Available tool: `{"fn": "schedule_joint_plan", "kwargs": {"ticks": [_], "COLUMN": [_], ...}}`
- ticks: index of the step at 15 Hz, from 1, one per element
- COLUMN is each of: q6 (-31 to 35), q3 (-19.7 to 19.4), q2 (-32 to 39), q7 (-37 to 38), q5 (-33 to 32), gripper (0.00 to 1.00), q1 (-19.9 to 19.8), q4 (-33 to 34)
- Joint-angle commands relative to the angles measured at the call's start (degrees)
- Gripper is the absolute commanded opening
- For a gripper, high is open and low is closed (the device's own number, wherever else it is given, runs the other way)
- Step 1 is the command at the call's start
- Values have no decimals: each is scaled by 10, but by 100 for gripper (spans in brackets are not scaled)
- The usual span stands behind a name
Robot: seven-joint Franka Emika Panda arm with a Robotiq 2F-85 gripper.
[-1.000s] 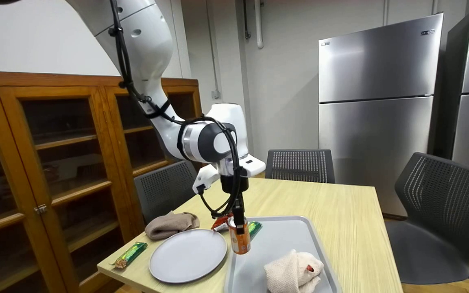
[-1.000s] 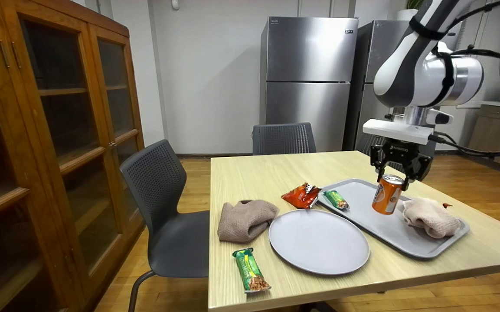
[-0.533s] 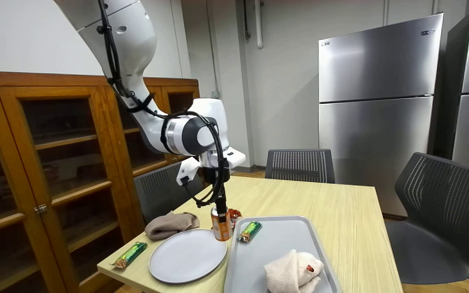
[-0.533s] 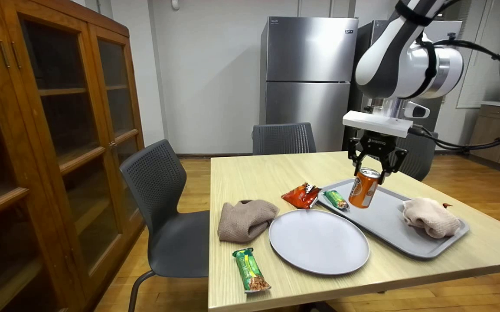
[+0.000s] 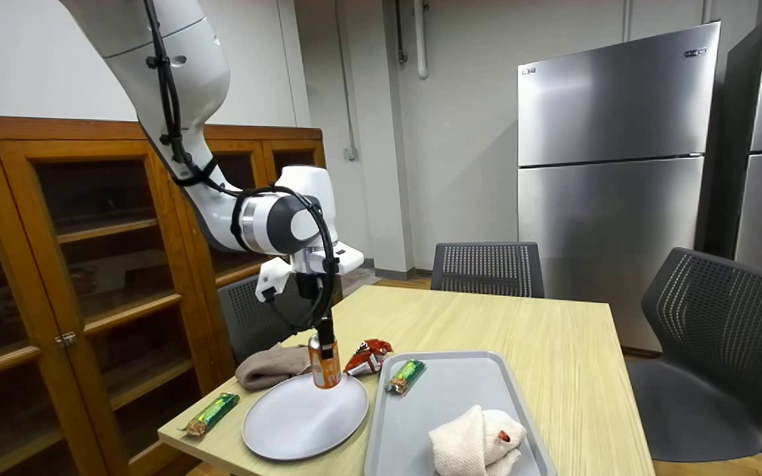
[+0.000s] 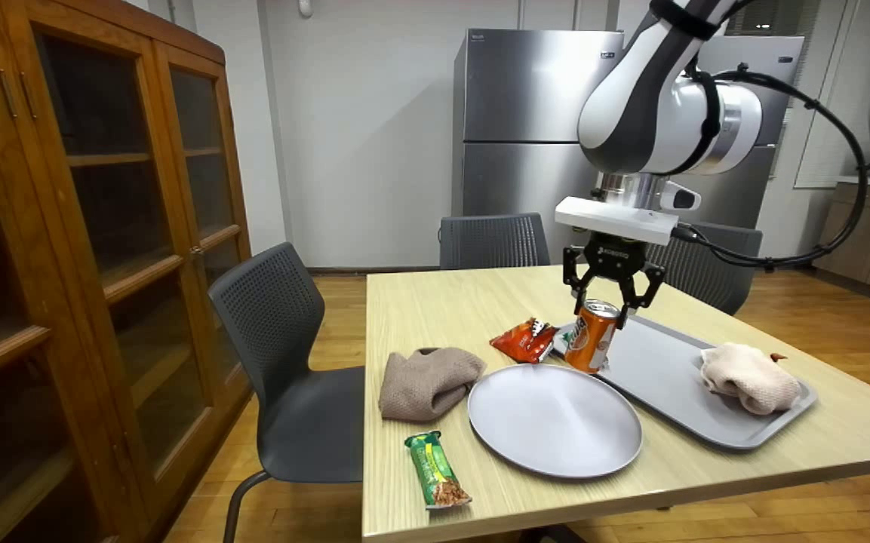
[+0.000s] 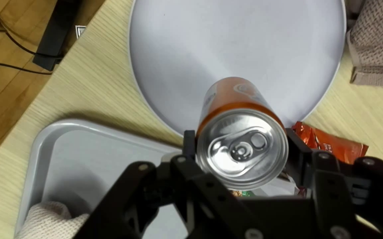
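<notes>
My gripper (image 6: 601,311) is shut on an orange soda can (image 6: 589,343), one finger on each side near its top. The can is close to upright and shows in both exterior views and in the wrist view (image 7: 242,149), where its silver lid faces the camera. In an exterior view the can (image 5: 325,371) overlaps the far edge of a round grey plate (image 5: 304,423). The can seems to hang slightly above the plate; the exact gap cannot be told. A red snack bag (image 6: 525,341) lies beside the plate, near the can.
A grey tray (image 5: 460,390) holds a green-wrapped bar (image 5: 407,375) and a pale cloth (image 5: 476,439) with a small red thing in it. A brown cloth (image 6: 428,381) and another green bar (image 6: 435,471) lie by the plate. Chairs (image 6: 299,377) stand around the table (image 6: 442,302).
My gripper and the held can have moved left in both exterior views, from above the tray to the plate's far edge. The other things have stayed in place.
</notes>
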Motion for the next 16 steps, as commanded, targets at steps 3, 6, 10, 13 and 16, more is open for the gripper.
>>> {"fn": "schedule_joint_plan", "kwargs": {"ticks": [3,6,10,13,16], "q6": [2,1,4,13,44], "q3": [20,21,12,4,-18], "q2": [10,26,47,58,69], "q7": [-25,-21,-6,0,14], "q5": [13,5,-21,-41,-79], "gripper": [39,39,39,39,39], "q1": [16,28,55,74,99], "q4": [2,11,17,19,16]}}
